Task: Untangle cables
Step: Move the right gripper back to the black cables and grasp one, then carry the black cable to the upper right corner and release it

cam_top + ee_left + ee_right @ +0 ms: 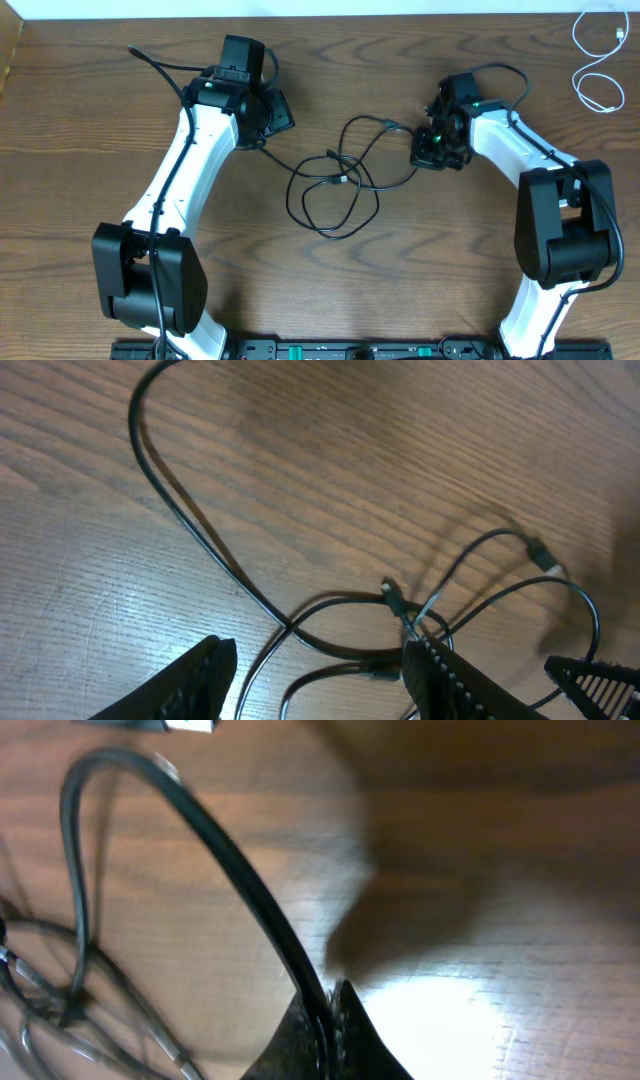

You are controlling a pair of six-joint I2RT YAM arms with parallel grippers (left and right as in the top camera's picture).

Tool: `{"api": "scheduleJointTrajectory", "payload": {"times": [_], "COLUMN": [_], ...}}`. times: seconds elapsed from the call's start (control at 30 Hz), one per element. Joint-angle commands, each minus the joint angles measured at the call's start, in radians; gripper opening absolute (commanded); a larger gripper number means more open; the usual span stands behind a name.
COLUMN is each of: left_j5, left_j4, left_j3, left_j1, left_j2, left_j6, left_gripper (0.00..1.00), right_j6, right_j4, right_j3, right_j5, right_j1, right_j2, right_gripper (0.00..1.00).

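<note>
Two black cables lie in loose, crossing loops on the middle of the table. They also show in the left wrist view (200, 535) and the right wrist view (240, 880). The white cable (598, 62) lies coiled by itself at the far right corner, apart from the black ones. My left gripper (272, 118) is open over the table at the left end of the loops, and in its wrist view (320, 690) strands of the black cables run between the fingers. My right gripper (432, 150) is at the right end of the loops, shut on a black cable (325, 1020).
Both arm bases stand at the near edge, the left one (150, 275) and the right one (565, 230). The wooden table's far edge (400, 14) runs along the top. A thicker black wire (150, 62) curves from the left arm at the upper left.
</note>
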Motion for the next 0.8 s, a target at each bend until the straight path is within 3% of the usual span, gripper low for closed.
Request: {"api": "scheduleJointTrajectory", "payload": {"times": [0.0, 0.13, 0.3, 0.5, 0.77], "left_j5": [-0.01, -0.01, -0.01, -0.01, -0.01], "left_j4": [-0.002, -0.002, -0.002, -0.002, -0.002], "left_j3": [-0.006, -0.006, -0.006, -0.006, -0.006], "left_j1": [-0.002, -0.002, -0.008, -0.021, -0.021], "left_j2": [0.012, 0.012, 0.012, 0.012, 0.012], "left_j6": [0.002, 0.002, 0.002, 0.002, 0.002], "left_gripper": [0.59, 0.59, 0.59, 0.59, 0.59], "right_j6": [-0.197, -0.236, -0.207, -0.179, -0.16], "right_j4": [-0.144, -0.311, -0.372, -0.338, -0.254], "right_j3": [0.201, 0.476, 0.735, 0.954, 1.113], "right_j5": [-0.122, -0.123, -0.055, 0.124, 0.159], "right_j1": [-0.032, -0.065, -0.068, -0.073, -0.18], "right_j2": [-0.041, -0.117, -0.201, -0.255, -0.257], "right_gripper": [0.01, 0.01, 0.01, 0.01, 0.01]}}
